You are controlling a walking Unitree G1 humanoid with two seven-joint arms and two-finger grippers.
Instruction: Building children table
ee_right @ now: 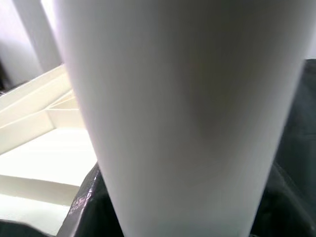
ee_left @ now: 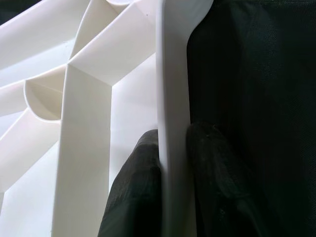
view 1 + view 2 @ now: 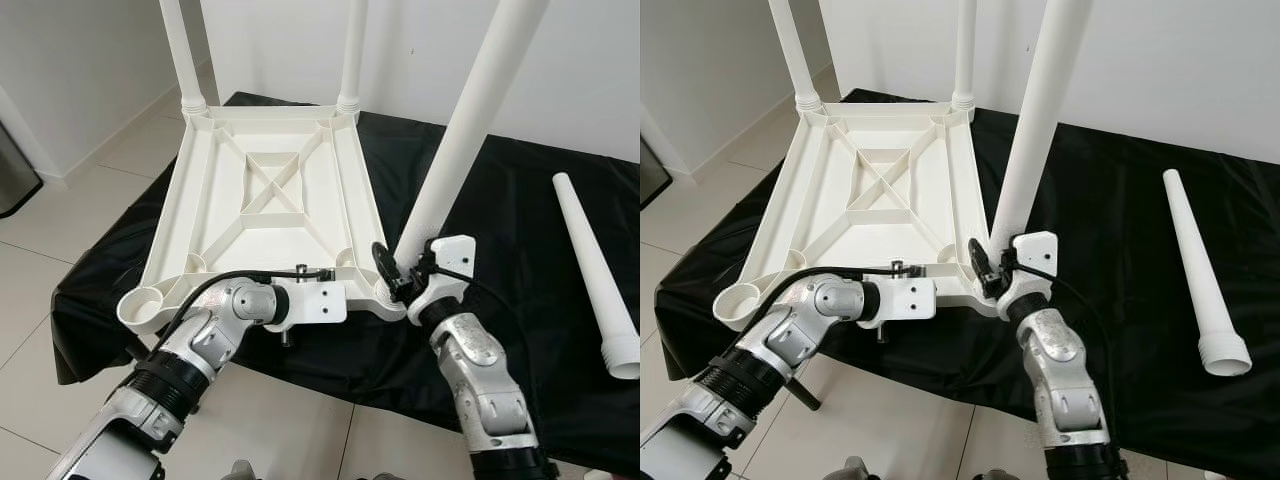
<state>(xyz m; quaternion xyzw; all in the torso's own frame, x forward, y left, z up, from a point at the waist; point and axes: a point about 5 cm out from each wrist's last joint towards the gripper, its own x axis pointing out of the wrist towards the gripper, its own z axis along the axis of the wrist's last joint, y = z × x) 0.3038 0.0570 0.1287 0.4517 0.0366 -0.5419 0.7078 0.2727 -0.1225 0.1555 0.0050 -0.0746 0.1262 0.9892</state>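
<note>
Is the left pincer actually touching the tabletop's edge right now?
Touching. The left wrist view shows both black fingers of the left pincer pressed against either side of the white tabletop rim.

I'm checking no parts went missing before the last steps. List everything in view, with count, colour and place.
Table top: one, white, upside down on the cloth, ribs facing up.
Fitted legs: two, white, upright in the far corner sockets.
Held leg: one, white, tilted, foot at the near right corner.
Loose leg: one, white, lying on the cloth at the right.
Cloth: one, black, spread under everything.
Floor: pale tiles, left and front.
Left gripper: pinching the table top's near edge.
Right gripper: closed around the held leg's base.
</note>
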